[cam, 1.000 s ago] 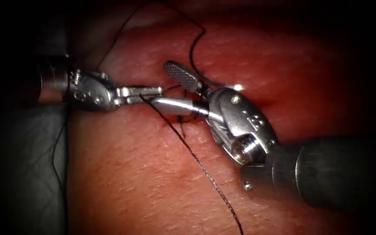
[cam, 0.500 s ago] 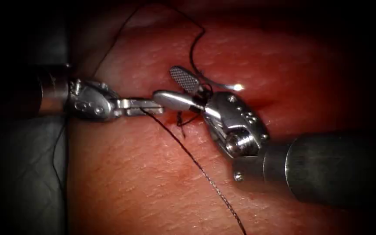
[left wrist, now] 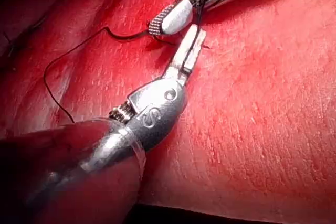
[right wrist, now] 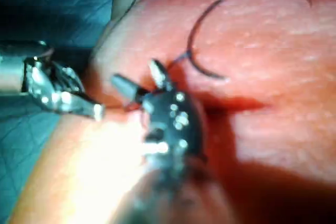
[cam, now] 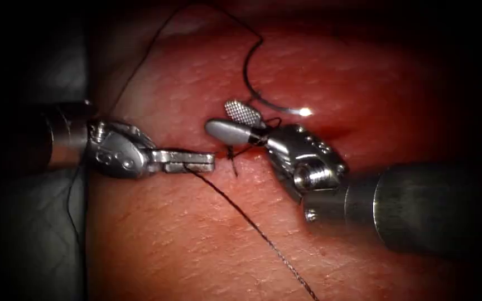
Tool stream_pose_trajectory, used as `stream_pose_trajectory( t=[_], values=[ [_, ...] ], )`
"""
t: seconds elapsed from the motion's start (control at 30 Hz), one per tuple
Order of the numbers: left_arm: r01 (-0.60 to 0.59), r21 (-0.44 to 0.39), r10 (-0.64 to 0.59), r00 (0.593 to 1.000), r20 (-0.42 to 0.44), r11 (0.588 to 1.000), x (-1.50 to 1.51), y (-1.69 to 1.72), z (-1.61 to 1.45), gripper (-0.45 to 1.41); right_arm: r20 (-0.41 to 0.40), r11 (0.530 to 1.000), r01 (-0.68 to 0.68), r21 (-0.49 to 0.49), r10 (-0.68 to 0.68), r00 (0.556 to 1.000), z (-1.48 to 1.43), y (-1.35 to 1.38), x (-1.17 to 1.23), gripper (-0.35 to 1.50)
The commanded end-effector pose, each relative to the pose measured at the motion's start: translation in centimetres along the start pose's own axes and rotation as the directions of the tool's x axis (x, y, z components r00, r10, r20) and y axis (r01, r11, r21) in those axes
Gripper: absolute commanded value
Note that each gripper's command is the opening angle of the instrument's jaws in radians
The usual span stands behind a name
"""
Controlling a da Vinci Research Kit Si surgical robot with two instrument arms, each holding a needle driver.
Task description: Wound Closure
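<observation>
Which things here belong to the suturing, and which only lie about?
Job in hand:
left pincer, shut on the thread
right pincer, open, thread looped round it
needle, unheld, lying on the tissue

Lying about:
dark cloth beside the tissue

We see two polished steel wristed tools on dark grey shafts: the left tool has a coiled spring and stamped markings at its clevis. The right tool has cross-hatched jaw faces, rivets and a hex pivot screw.
</observation>
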Motion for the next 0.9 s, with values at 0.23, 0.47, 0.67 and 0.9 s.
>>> stream_pose_trajectory(
  t=[0.23,0.47,0.67,0.9],
  values=[
    [0.002,0.002,-0.002,1.000,0.004,1.000,-0.12,-0.03,0.09,-0.45,-0.033,0.997,-0.039,-0.065,0.037,0.999,-0.08,0.08,-0.17,0.83],
    [0.001,0.001,-0.001,1.000,0.003,1.000,-0.13,-0.02,0.11,-0.45,-0.093,0.978,-0.169,-0.124,0.158,0.983,-0.06,0.19,-0.20,0.84],
    [0.003,-0.002,-0.003,1.000,-0.001,1.000,-0.11,-0.02,0.10,-0.45,-0.122,0.957,-0.263,-0.119,0.249,0.961,0.01,0.30,-0.19,0.88],
    [0.004,-0.002,-0.004,1.000,-0.001,1.000,-0.09,-0.01,0.10,-0.45,-0.083,0.955,-0.283,-0.092,0.276,0.958,0.17,0.27,-0.23,0.76]
  ],
)
